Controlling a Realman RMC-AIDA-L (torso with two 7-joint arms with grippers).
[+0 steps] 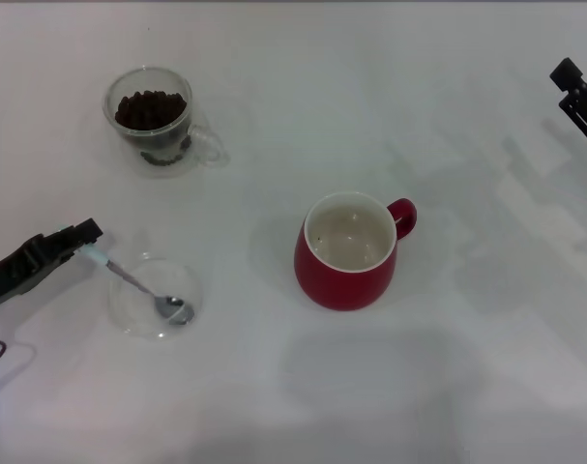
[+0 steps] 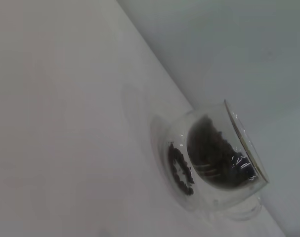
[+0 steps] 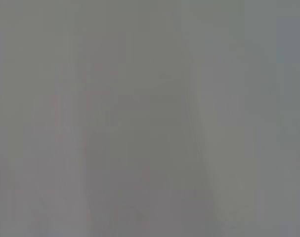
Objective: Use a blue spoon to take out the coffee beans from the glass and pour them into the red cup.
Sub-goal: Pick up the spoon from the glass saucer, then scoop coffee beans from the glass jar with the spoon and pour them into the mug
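The blue spoon [image 1: 129, 278] lies with its silver bowl in a flat clear dish [image 1: 129, 311] and its pale blue handle pointing toward my left arm. My left gripper [image 1: 88, 236] is at the left edge of the table, closing on the end of that handle. The glass [image 1: 160, 124] stands at the back left, full of coffee beans [image 1: 150, 108]. It also shows in the left wrist view [image 2: 214, 168], with the beans [image 2: 209, 158] inside. The red cup [image 1: 349, 253] stands in the middle with its handle to the right. My right gripper [image 1: 575, 87] is parked at the far right edge.
The white table [image 1: 486, 367] carries only these things. The flat dish sits in front of the glass and to the left of the red cup. The right wrist view shows only a blank grey surface.
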